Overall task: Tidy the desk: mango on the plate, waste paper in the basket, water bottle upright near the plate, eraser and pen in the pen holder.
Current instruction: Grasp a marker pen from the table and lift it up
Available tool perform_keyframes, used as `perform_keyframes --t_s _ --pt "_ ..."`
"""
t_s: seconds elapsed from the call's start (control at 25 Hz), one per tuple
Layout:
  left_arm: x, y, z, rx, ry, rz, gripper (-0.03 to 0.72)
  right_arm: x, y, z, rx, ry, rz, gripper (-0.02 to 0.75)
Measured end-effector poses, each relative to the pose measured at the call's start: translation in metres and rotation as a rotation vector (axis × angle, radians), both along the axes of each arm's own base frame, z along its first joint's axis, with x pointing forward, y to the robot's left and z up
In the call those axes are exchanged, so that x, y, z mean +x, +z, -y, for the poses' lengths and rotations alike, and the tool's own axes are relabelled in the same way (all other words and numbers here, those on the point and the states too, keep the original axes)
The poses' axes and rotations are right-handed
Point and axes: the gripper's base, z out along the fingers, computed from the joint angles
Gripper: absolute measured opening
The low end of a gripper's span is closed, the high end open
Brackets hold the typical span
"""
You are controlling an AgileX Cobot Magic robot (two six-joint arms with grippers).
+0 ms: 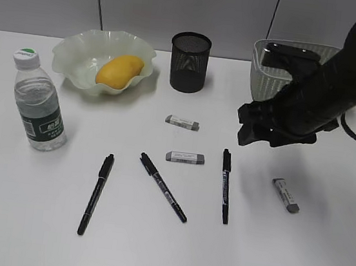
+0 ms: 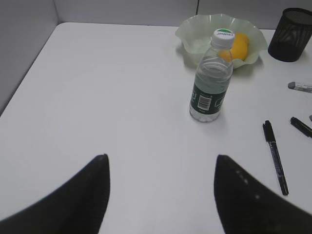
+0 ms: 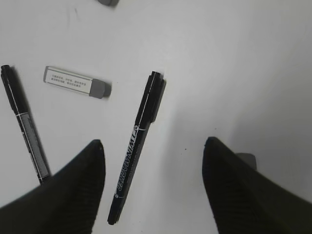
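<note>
Looking across the white tabletop, we see the right arm reaching in from the upper right, partly hiding the pale green basket behind it; the basket's inside is not visible to us. Its right end effector hangs above the tabletop with fingers spread wide, holding nothing. The plate sits at the back left with the mango lying in it, and the water bottle stands upright just in front of the plate's left side. The pen holder stands between plate and basket.

Three pens and three erasers lie scattered on the tabletop in front.

Only the left wrist view shows the left end effector, spread wide and empty over bare tabletop, with the bottle's barcode label facing it. The right wrist view shows one pen directly between the right fingers.
</note>
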Motion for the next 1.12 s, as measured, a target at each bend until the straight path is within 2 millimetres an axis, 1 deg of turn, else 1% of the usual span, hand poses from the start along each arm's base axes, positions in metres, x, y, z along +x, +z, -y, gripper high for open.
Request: perform_keyframes --t_s 0.16,0.76,0.92,1.12 --pt "0.000 0.000 0.000 -0.001 -0.001 0.001 0.499 0.002 -0.008 -0.001 -0.001 -0.007 -0.016 0.498" --pt "0.000 0.000 0.000 -0.001 -0.001 0.001 0.499 0.004 -0.010 -0.001 0.012 -0.041 -0.012 0.498" --pt "0.000 0.000 0.000 -0.002 -0.001 0.001 0.499 0.006 -0.018 -0.002 0.015 -0.074 -0.042 0.498" --pt "0.000 0.000 0.000 -0.002 -0.001 0.001 0.489 0.013 -0.033 -0.005 0.003 -0.087 -0.083 0.498"
